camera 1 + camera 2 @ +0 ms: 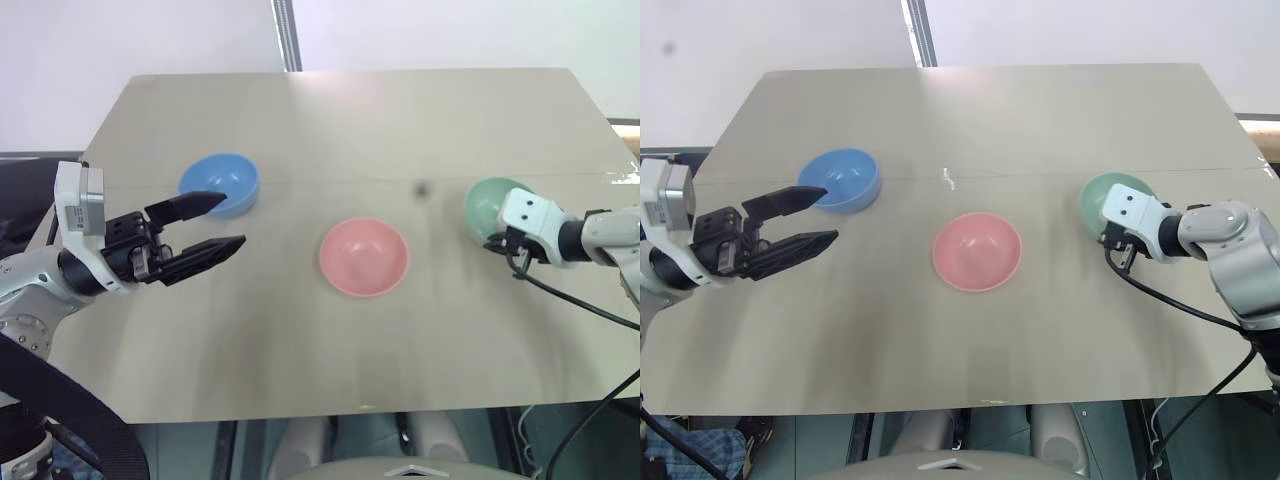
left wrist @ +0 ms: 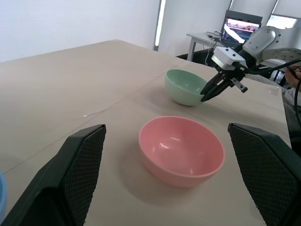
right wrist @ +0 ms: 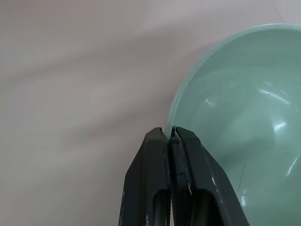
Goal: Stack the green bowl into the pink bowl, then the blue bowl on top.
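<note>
The pink bowl (image 1: 363,257) sits upright in the middle of the table. To its right stands the green bowl (image 1: 485,203), and my right gripper (image 3: 171,131) is shut on its near rim, the thin edge pinched between the two black fingers. From the left wrist view, the same gripper (image 2: 204,98) meets the green bowl (image 2: 182,87) at its side. The blue bowl (image 1: 220,184) rests at the left rear. My left gripper (image 1: 233,219) hovers just in front of the blue bowl, open wide and pointing toward the pink bowl, with nothing in it.
The beige table (image 1: 330,120) has bare room behind and in front of the bowls. A black cable (image 1: 570,300) trails from my right wrist over the table's right edge. A metal post (image 1: 287,35) rises behind the far edge.
</note>
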